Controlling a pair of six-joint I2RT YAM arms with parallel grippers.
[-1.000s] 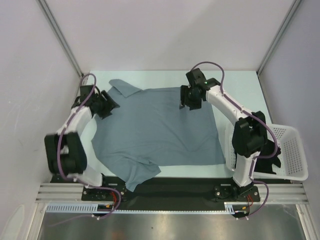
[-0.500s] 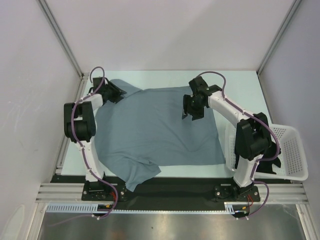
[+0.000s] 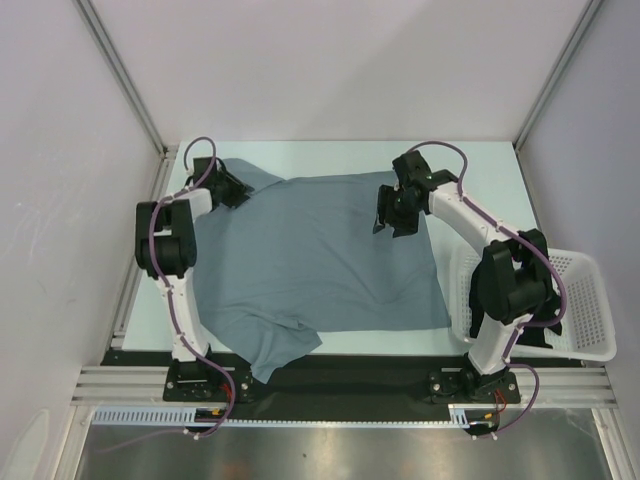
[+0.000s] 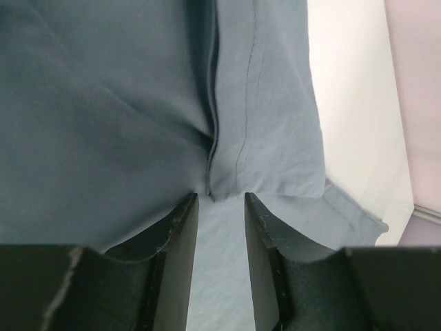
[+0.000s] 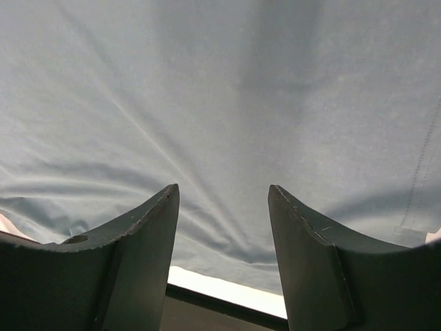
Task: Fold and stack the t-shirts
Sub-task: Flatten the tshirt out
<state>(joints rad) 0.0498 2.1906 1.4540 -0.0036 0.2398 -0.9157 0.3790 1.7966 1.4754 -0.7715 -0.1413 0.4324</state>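
Observation:
One slate grey-blue t-shirt [image 3: 320, 260] lies spread flat over the table, its near left part hanging over the front edge. My left gripper [image 3: 232, 188] is down on the shirt's far left corner, by a sleeve. In the left wrist view its jaws [image 4: 220, 196] stand narrowly apart, with flat cloth [image 4: 124, 103] in the gap and a seamed fold [image 4: 238, 172] just ahead of the tips. My right gripper [image 3: 393, 215] hovers over the shirt's far right part. It is open [image 5: 222, 187], with the cloth [image 5: 220, 89] stretching beyond the tips and nothing held.
A white lattice basket [image 3: 585, 310] stands at the right edge beside the right arm's base. Bare pale table [image 3: 480, 170] shows beyond and right of the shirt. Metal frame posts and grey walls close in the back corners.
My left arm has swung out to the shirt's far left corner and its jaws have narrowed. The right gripper has drifted slightly right, still open.

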